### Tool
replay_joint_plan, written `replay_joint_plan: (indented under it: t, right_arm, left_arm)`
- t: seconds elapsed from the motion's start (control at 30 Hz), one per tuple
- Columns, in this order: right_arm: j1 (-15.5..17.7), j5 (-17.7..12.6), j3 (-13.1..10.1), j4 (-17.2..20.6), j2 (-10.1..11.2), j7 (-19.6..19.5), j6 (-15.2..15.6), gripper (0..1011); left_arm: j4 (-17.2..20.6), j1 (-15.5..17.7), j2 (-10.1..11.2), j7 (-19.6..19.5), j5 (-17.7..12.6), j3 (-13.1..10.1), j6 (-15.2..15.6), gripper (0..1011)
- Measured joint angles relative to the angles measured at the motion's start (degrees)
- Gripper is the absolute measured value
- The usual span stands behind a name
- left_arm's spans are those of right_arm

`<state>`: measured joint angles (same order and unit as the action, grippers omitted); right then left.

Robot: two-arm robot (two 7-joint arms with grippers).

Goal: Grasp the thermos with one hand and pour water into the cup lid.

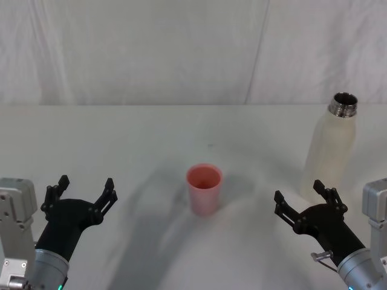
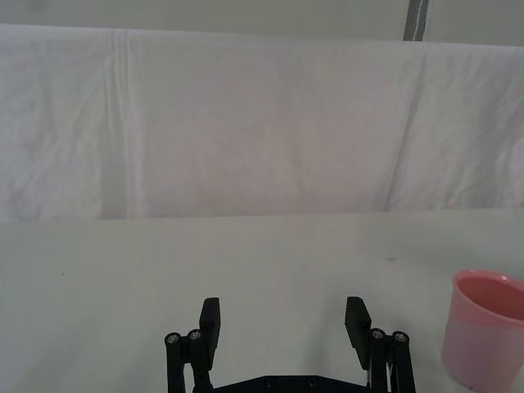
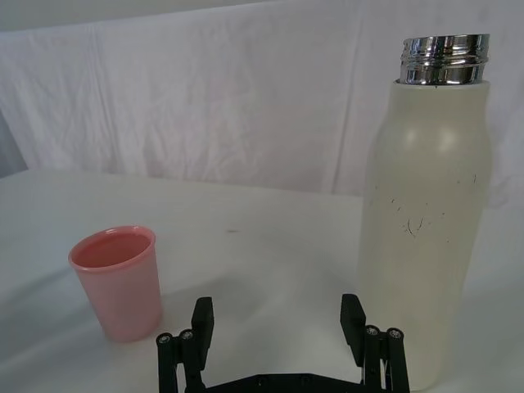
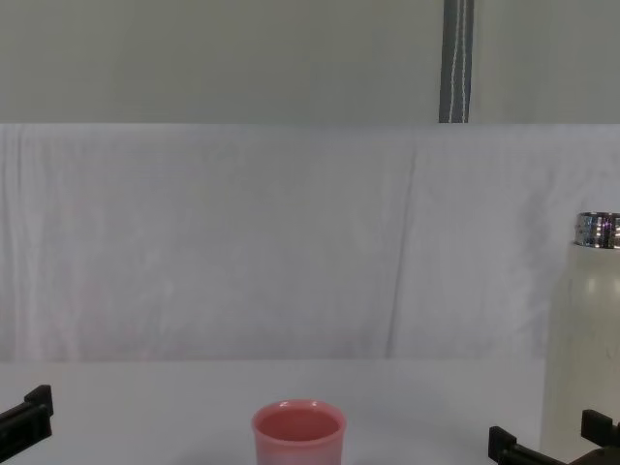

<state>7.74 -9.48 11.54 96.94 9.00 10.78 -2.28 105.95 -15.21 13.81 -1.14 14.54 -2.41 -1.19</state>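
Awaiting grasp: thermos (image 1: 331,151) stood upright and uncapped at the surface's (image 1: 151,133) right, right pincer (image 1: 307,204) spread just before it, left pincer (image 1: 81,192) spread and idle, cup lid (image 1: 204,188) centred; nothing poured as far as visible.

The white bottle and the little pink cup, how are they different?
The thermos is tall and cream-white; the cup lid is short and pink. The thermos narrows to a shiny steel neck, while the cup lid has a wide round mouth. The thermos stands on the robot's right, just ahead of the right gripper; the cup lid sits mid-table between both grippers. Both stand upright and open-topped on the white table, untouched.
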Motion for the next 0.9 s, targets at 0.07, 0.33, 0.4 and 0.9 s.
replay_joint_plan:
  t: [0.07, 0.33, 0.4, 0.9]
  right_arm:
    - [0.0, 0.0, 0.0, 0.0, 0.0, 0.0, 0.0, 1001]
    - [0.0, 0.0, 0.0, 0.0, 0.0, 0.0, 0.0, 1001]
    - [0.0, 0.0, 0.0, 0.0, 0.0, 0.0, 0.0, 1001]
    - [0.0, 0.0, 0.0, 0.0, 0.0, 0.0, 0.0, 1001]
  left_arm:
    - [0.0, 0.0, 0.0, 0.0, 0.0, 0.0, 0.0, 1001]
    - [0.0, 0.0, 0.0, 0.0, 0.0, 0.0, 0.0, 1001]
    - [0.0, 0.0, 0.0, 0.0, 0.0, 0.0, 0.0, 1001]
    - [0.0, 0.0, 0.0, 0.0, 0.0, 0.0, 0.0, 1001]
